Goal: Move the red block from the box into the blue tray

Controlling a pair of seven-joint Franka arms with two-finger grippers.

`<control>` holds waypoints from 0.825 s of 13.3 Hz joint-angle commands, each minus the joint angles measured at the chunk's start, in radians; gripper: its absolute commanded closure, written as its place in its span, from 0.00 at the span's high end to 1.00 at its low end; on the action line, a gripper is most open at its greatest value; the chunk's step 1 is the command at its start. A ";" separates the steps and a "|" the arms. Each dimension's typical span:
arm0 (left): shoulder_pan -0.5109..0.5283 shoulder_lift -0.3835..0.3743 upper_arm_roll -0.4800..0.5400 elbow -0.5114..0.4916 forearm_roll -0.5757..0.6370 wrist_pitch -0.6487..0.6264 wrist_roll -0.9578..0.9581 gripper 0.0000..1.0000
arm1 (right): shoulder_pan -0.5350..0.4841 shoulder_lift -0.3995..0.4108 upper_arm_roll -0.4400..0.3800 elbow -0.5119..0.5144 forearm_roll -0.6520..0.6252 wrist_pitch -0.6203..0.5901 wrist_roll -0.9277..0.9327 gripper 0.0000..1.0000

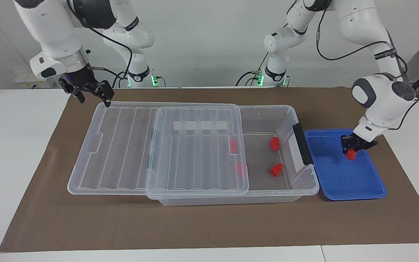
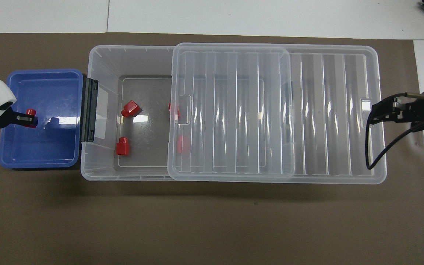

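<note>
**Red block held above the blue tray, four still in the box**

You're looking at a white table with a brown mat (image 1: 209,225) spread over its middle, pale wall at the robots' end. On the mat sits the box (image 1: 267,189), a big clear bin, with its ribbed lid (image 1: 195,149) slid off toward the right arm's end, so the end by the dark grey clip (image 1: 301,143) lies uncovered. The lid overhangs the box at the right arm's end.

Check inside the box: two red blocks lie in the uncovered part, one nearer the robots (image 1: 275,143) and one farther (image 1: 276,169), well apart from each other. Two more (image 1: 233,145) (image 1: 241,169) show through the edge of the lid, blurred by the plastic.

Now the blue tray (image 1: 369,193), just beside the clip end of the box, toward the left arm's end of the table. Your left gripper (image 1: 352,150) is still above it, clamped tight on the red block (image 1: 350,155). The block hangs over the tray floor; it does not touch. Nothing is in the tray.

Your right gripper (image 1: 104,97) hangs by the right arm's end of the lid, its fingers spread and holding nothing.
</note>
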 commanded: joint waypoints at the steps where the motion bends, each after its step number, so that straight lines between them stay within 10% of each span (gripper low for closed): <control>1: -0.035 0.012 0.002 -0.035 0.019 0.058 -0.074 0.00 | -0.058 -0.040 0.002 -0.100 0.004 0.064 -0.032 0.00; 4: -0.035 0.015 0.002 -0.043 0.021 0.076 -0.073 0.00 | -0.118 -0.115 -0.001 -0.344 0.003 0.385 -0.072 0.00; 11: -0.015 0.027 0.002 -0.072 0.041 0.133 -0.071 0.00 | -0.174 -0.025 0.000 -0.392 0.003 0.573 -0.133 0.00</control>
